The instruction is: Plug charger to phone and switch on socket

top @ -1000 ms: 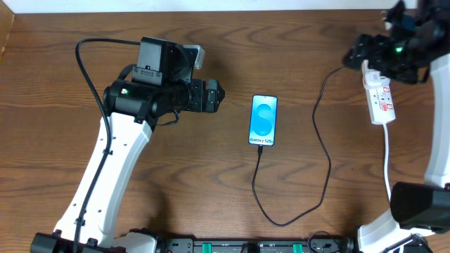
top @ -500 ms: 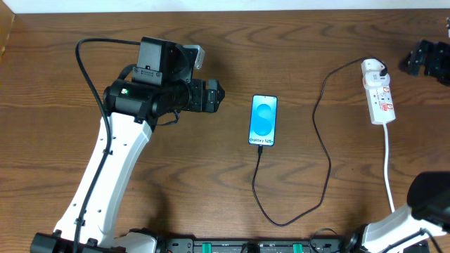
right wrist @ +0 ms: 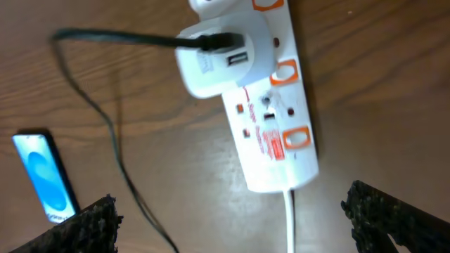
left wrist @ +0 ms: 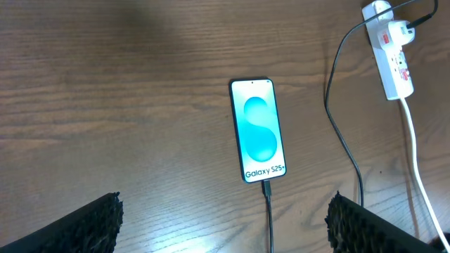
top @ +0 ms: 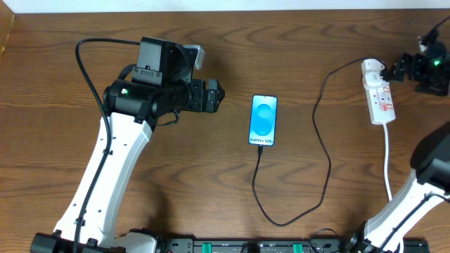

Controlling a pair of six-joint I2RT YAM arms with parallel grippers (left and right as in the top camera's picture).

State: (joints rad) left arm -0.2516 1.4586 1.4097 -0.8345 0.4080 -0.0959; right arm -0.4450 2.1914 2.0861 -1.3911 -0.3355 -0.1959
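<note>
The left hand [top: 214, 96] is wide open and empty, left of the phone [top: 264, 119]. The right hand [top: 404, 69] is wide open beside the socket [top: 380, 100]; contact unclear.

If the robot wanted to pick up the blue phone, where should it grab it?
Probably by its two long side edges, near the middle, coming straight down from above. The phone lies flat on the table, screen up, so only its thin sides give a hold. The black cable is plugged into its bottom end, so the tool should stay clear of that end.
</note>
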